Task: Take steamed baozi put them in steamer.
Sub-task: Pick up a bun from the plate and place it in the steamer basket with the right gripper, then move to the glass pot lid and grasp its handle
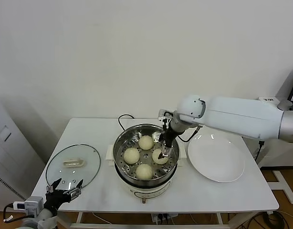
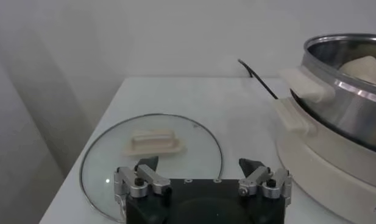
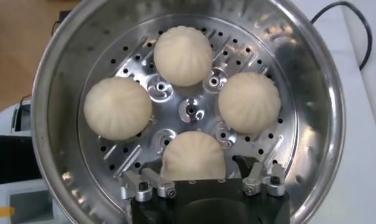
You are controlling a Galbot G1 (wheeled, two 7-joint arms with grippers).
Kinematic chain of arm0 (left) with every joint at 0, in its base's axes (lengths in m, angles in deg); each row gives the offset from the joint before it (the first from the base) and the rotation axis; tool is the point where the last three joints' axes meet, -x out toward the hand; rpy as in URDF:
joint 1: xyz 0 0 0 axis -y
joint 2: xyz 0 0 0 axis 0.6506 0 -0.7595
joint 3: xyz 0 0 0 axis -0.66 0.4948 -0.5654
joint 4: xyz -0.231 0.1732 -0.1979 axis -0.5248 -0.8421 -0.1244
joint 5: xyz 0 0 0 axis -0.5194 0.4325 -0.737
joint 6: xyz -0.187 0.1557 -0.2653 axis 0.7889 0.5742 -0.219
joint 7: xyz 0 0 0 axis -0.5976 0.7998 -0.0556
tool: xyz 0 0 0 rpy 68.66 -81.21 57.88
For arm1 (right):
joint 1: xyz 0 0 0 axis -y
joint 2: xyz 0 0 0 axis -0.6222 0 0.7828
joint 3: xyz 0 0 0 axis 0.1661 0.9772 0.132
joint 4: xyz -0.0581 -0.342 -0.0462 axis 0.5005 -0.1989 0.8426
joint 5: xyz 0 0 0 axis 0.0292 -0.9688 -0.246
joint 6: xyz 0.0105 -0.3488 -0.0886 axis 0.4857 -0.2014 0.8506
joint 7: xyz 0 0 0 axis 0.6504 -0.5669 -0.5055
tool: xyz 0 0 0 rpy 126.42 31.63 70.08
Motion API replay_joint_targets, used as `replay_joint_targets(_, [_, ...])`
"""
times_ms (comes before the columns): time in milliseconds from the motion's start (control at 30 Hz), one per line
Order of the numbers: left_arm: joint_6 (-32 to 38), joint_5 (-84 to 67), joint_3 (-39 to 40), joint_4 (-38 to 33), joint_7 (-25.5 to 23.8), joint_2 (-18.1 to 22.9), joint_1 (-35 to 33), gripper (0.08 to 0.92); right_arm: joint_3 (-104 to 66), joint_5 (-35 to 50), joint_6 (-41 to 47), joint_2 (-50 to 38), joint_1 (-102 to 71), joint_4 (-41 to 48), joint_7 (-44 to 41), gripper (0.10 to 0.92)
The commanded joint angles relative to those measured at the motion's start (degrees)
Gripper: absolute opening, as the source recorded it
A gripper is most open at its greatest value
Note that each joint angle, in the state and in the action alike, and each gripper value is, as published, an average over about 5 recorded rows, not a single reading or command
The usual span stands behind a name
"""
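Observation:
The steamer stands mid-table, and several cream-white steamed baozi rest on its perforated tray. My right gripper reaches into the pot over the baozi on the right. In the right wrist view that baozi lies on the tray between the fingers of this gripper. The jaws stand open, with a gap showing at one finger. The other baozi sit around the tray's centre. My left gripper waits open at the table's front left corner, holding nothing.
A glass lid with a cream handle lies flat at the front left, just beyond my left gripper. A white plate lies to the right of the steamer. A black cord runs behind the pot.

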Motion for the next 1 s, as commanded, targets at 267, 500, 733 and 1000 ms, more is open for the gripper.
replay_joint_targets(267, [-0.18, -0.18, 0.13, 0.08, 0.13, -0.08, 0.56, 0.823, -42.12, 2.17, -8.07, -23.41, -25.46, -0.34, 4.52, 0.823])
replay_joint_targets(500, [-0.1, -0.32, 1.02, -0.18, 0.37, -0.27, 1.97, 0.823, -65.61, 1.09, -18.12, -28.05, -49.86, -2.76, 16.34, 0.823])
replay_joint_targets(733, [1.41, 0.05, -0.13, -0.54, 0.61, 1.9, 0.67, 0.823, -78.41, -1.48, -28.89, -24.07, -63.72, -0.21, 24.38, 0.823])
replay_joint_targets(1000, [1.98, 1.76, -0.08, 0.34, 0.42, 1.83, 1.1, 0.823, -101.53, -11.31, -33.28, -9.69, -83.33, 2.08, 31.6, 0.823])
